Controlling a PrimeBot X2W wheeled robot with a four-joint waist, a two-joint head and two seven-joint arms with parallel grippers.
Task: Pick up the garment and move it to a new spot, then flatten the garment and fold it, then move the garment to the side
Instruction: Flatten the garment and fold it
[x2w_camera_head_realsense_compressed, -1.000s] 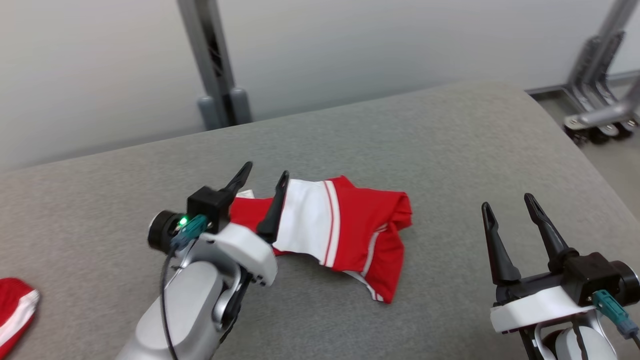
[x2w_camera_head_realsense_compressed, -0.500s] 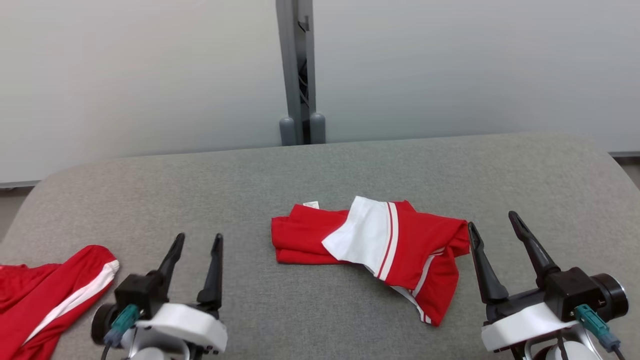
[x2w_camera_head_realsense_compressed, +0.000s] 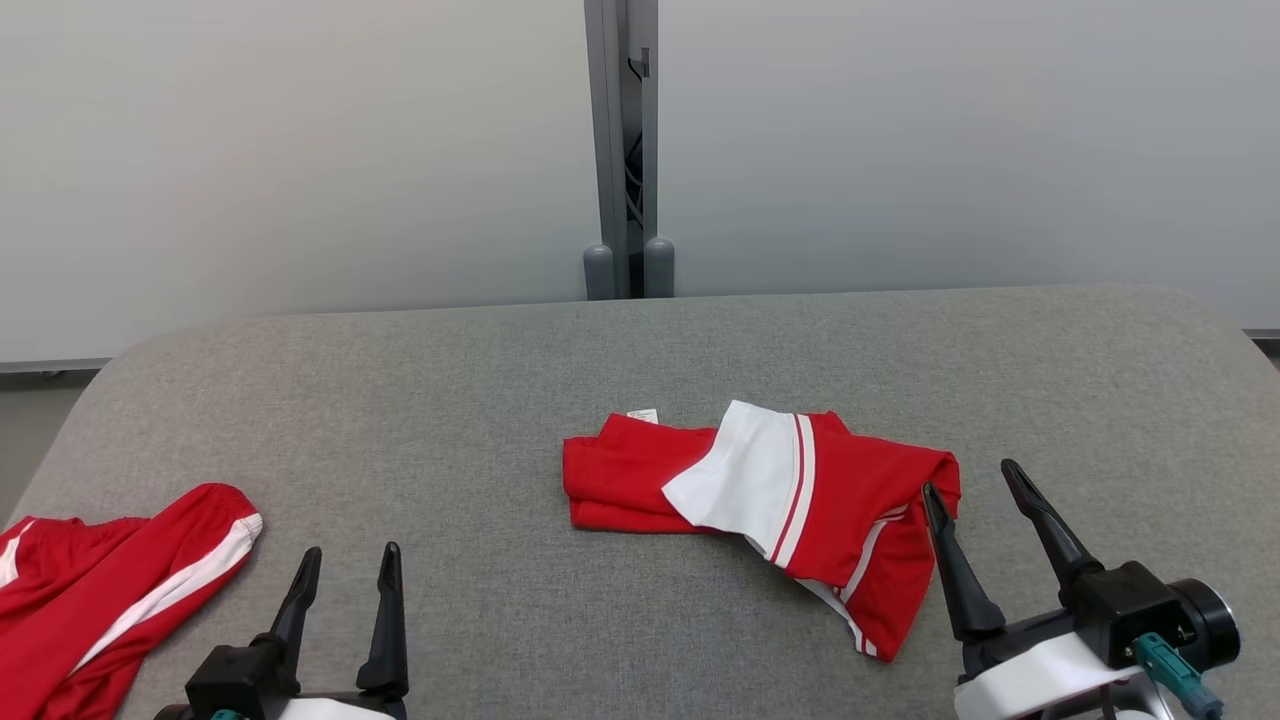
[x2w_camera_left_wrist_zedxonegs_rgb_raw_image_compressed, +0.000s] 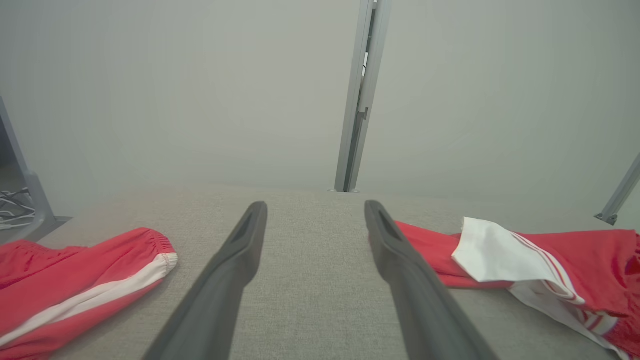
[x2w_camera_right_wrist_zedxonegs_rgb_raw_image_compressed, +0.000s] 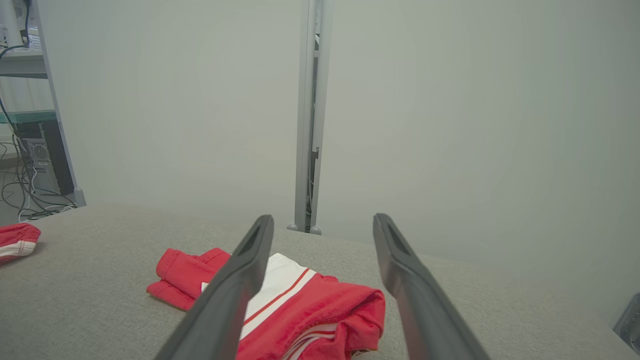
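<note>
The garment (x2w_camera_head_realsense_compressed: 760, 500), red with a white panel and white stripes, lies folded in a rough bundle on the middle of the grey padded table (x2w_camera_head_realsense_compressed: 450, 400). My left gripper (x2w_camera_head_realsense_compressed: 352, 552) hovers open near the front edge, well left of the garment, with nothing between its fingers. My right gripper (x2w_camera_head_realsense_compressed: 969, 477) is open too, its left fingertip just beside the garment's right end. In the left wrist view, the garment (x2w_camera_left_wrist_zedxonegs_rgb_raw_image_compressed: 500, 250) lies right of the open left gripper (x2w_camera_left_wrist_zedxonegs_rgb_raw_image_compressed: 315, 205). In the right wrist view, the garment (x2w_camera_right_wrist_zedxonegs_rgb_raw_image_compressed: 320, 305) lies below the open right gripper (x2w_camera_right_wrist_zedxonegs_rgb_raw_image_compressed: 323, 218).
A second red garment with a white stripe (x2w_camera_head_realsense_compressed: 110, 580) lies at the table's front left corner; the second garment (x2w_camera_left_wrist_zedxonegs_rgb_raw_image_compressed: 85, 285) (x2w_camera_right_wrist_zedxonegs_rgb_raw_image_compressed: 15, 240) shows in both wrist views. A grey post (x2w_camera_head_realsense_compressed: 625, 150) stands against the pale wall behind the table's far edge.
The left gripper has drawn back from over the garment to the front left, staying open. The head camera has swung, so the whole picture shifted. The garment lies as before.
</note>
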